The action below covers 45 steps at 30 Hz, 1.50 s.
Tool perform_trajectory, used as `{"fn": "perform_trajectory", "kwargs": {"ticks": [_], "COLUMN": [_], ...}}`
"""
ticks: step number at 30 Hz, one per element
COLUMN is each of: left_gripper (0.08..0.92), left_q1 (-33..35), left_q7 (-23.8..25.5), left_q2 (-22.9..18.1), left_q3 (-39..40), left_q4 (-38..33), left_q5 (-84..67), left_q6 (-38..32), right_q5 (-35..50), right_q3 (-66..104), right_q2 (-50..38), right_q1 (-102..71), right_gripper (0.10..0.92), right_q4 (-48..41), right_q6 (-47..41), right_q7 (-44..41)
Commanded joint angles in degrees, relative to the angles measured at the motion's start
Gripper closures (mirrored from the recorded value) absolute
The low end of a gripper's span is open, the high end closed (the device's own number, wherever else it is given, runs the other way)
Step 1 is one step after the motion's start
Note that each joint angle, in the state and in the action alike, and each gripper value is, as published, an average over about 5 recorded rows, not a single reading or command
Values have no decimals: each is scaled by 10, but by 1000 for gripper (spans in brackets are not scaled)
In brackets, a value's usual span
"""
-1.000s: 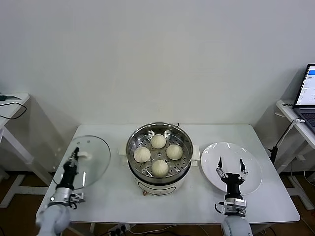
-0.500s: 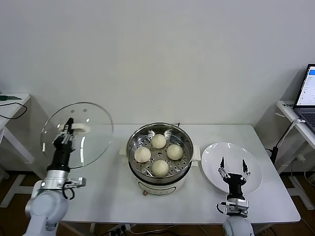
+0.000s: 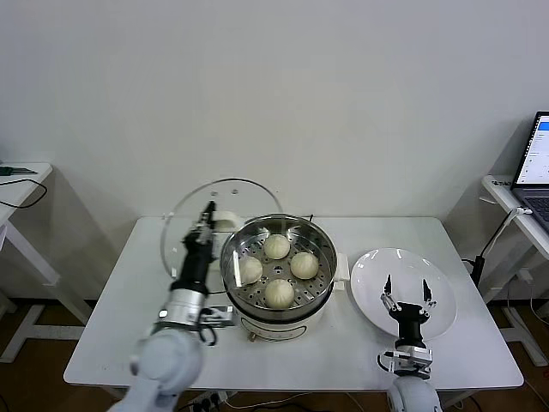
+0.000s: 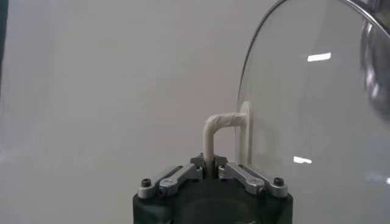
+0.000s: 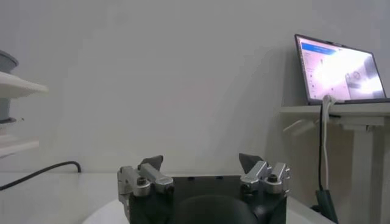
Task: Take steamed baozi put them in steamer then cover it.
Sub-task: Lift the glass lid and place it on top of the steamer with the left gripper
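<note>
Glass, stiff and breakable: the cover (image 3: 225, 225) hangs upright just left of the steamer (image 3: 276, 273), my left gripper (image 4: 210, 171) clamped on its cream handle, the only sound hold. My right gripper (image 3: 406, 294) waits spread over the plate (image 3: 442, 279).

The left arm (image 3: 163, 365) is a rounded, pale grey-white shell beside the steamer (image 3: 276, 275), narrowing to a silver wrist ring with a small bracket and a thin dark cable. Past the ring comes a slim black forearm section ending in the left gripper (image 4: 211, 172), whose black housing carries silver linkage bars fixed with dark round screws. The right gripper (image 3: 407, 297), on the steamer's other side, has the same black body, silver links and screws, two dark pointed fingertips (image 5: 153, 163), a silver wrist collar and a pale rounded arm shell below.
</note>
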Motion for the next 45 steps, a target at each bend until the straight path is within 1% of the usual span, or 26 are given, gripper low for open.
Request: {"fn": "perform_trajectory", "kwargs": {"ticks": [1, 13, 21, 27, 31, 45], "left_gripper": [813, 813, 813, 813, 813, 813], "left_q1": [-64, -67, -71, -74, -73, -74], "left_q7": [95, 97, 93, 79, 70, 61], "left_q2": [-46, -75, -84, -93, -94, -101], "left_q3": [164, 166, 154, 147, 143, 142], "left_q4": [55, 108, 126, 147, 152, 164], "left_q5": [62, 121, 138, 143, 144, 148], "left_q6": [109, 103, 98, 89, 84, 77], "right_q5": [-2, -3, -3, -3, -2, -2], "right_q3": [-1, 5, 4, 3, 3, 3], "right_q2": [3, 2, 3, 5, 4, 4], "right_q1": [4, 5, 4, 6, 6, 6], "right_gripper": [203, 203, 203, 203, 203, 203], "right_q4": [-7, -10, -12, -13, -13, -12], "right_q6": [-1, -1, 0, 0, 0, -2], "right_q7": [0, -1, -2, -3, -3, -4]}}
